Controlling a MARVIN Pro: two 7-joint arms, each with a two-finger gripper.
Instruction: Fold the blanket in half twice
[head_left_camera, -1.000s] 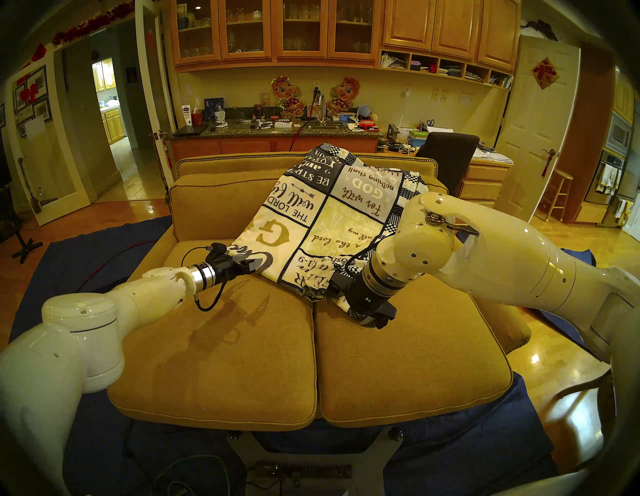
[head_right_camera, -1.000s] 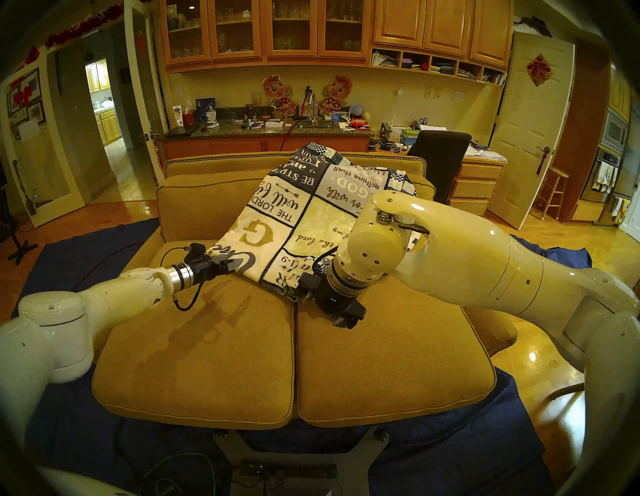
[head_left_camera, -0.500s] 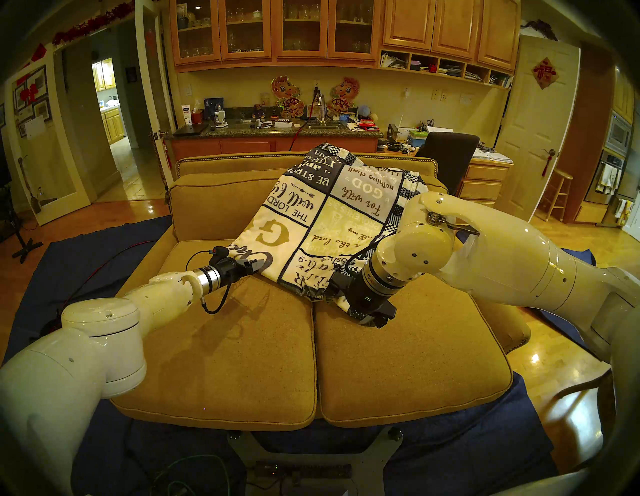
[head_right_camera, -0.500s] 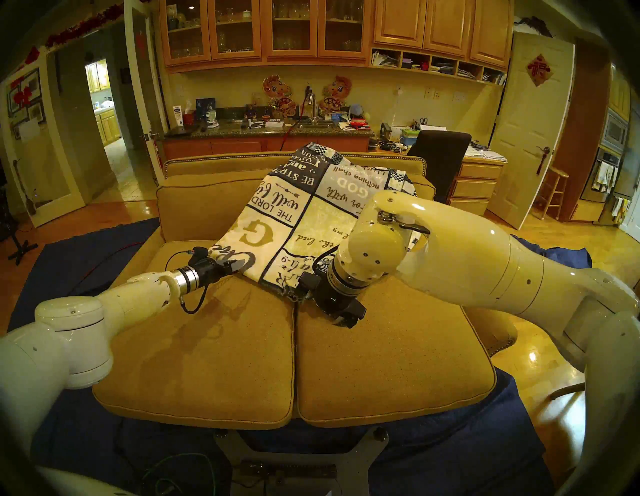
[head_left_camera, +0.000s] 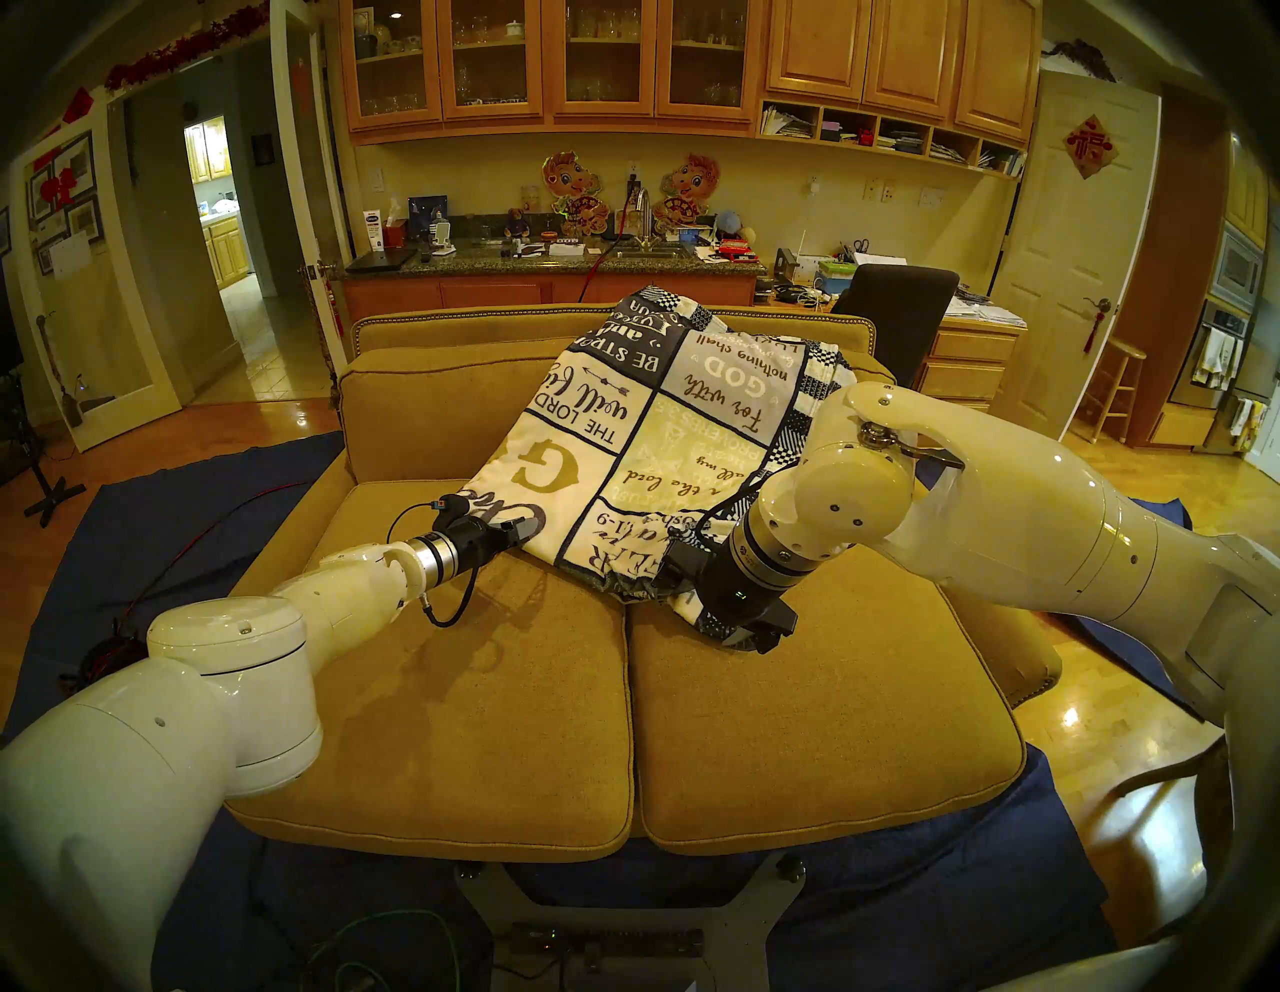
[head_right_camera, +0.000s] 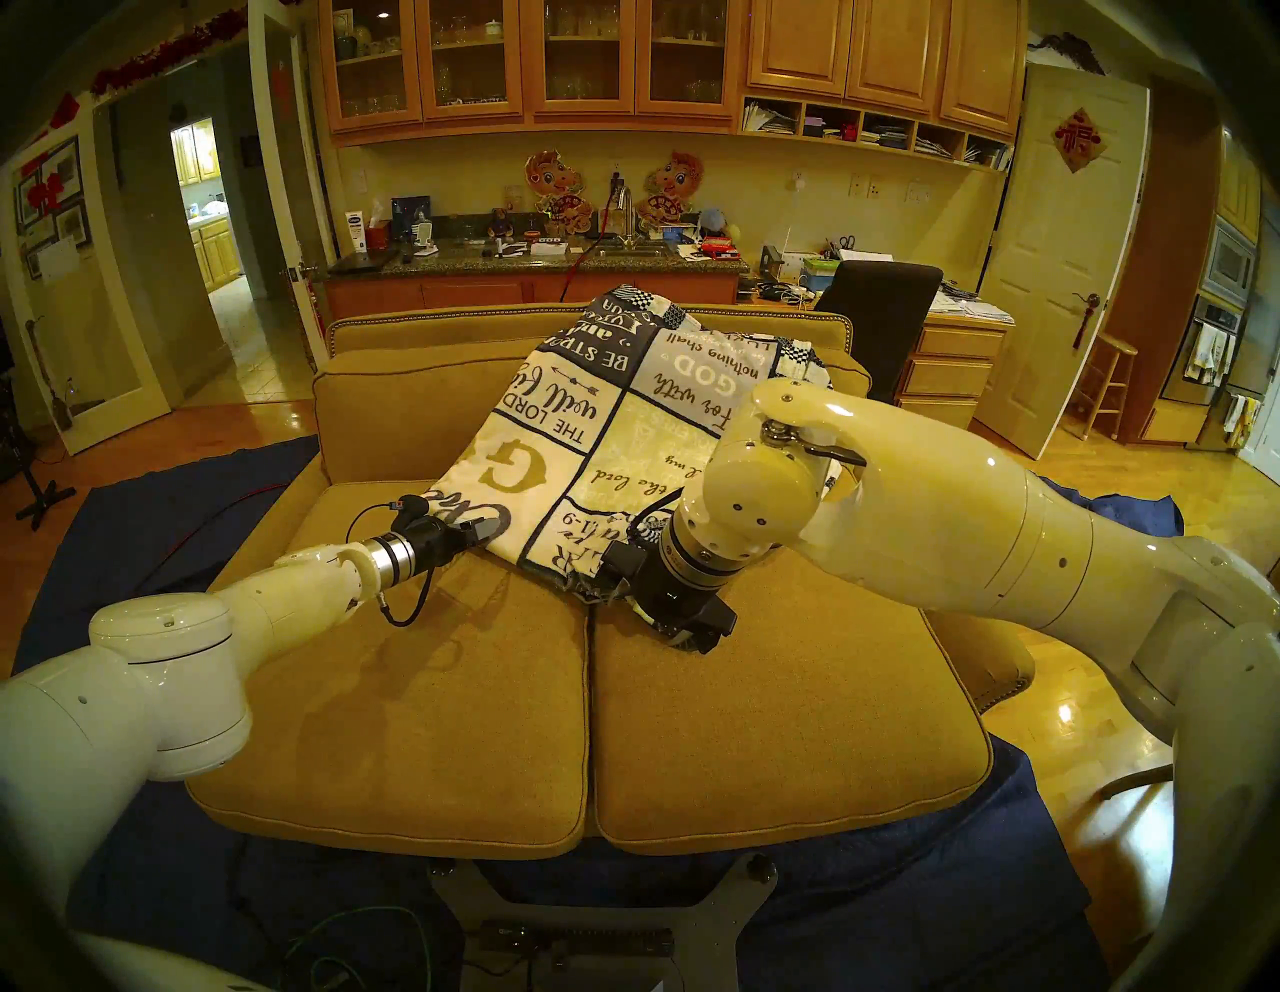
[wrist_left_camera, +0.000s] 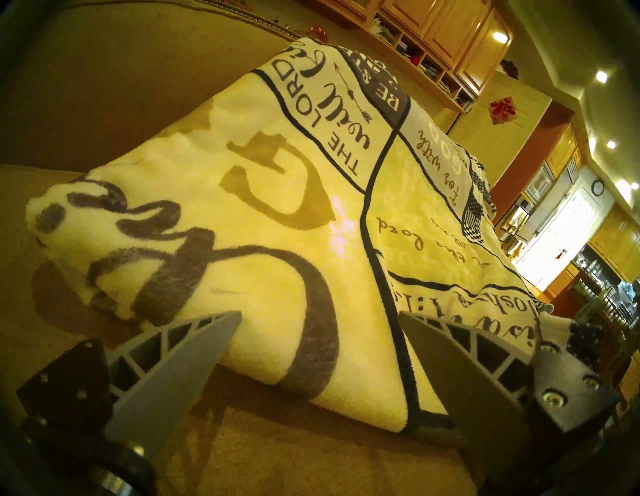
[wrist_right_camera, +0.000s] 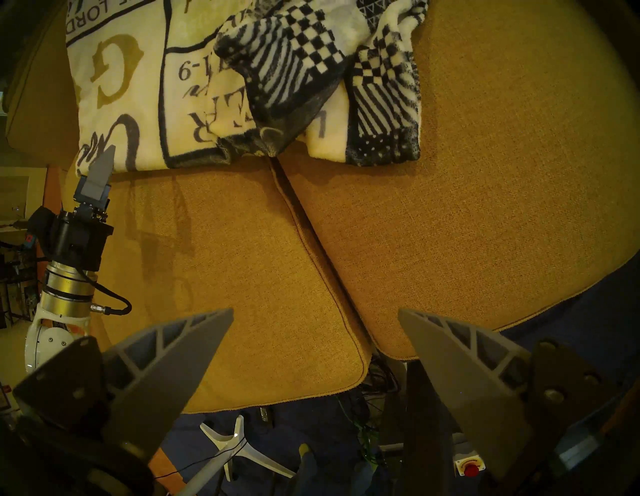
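The blanket (head_left_camera: 644, 443) (head_right_camera: 602, 443), cream with navy-bordered verse panels and a checkered edge, lies folded on the sofa (head_left_camera: 485, 693), sloping from the backrest down onto the seat. My left gripper (head_left_camera: 523, 530) (head_right_camera: 488, 530) is open at its near left edge. In the left wrist view the blanket (wrist_left_camera: 277, 207) edge lies between the spread fingers of my left gripper (wrist_left_camera: 318, 313). My right gripper (head_left_camera: 751, 641) (head_right_camera: 692, 641) (wrist_right_camera: 315, 310) hangs open and empty above the seat, just in front of the blanket's (wrist_right_camera: 138, 104) checkered near right corner.
The seam between the two seat cushions (head_left_camera: 629, 693) runs from the blanket's near edge toward me. Dark blue cloths (head_left_camera: 173, 526) cover the floor around the sofa. A black office chair (head_left_camera: 893, 312) and a cluttered counter (head_left_camera: 554, 260) stand behind. Cables lie by my base (head_left_camera: 589, 935).
My left arm has reached forward and to the right, bringing its open gripper onto the blanket's near left edge. The right gripper has shifted only slightly. The blanket has not moved.
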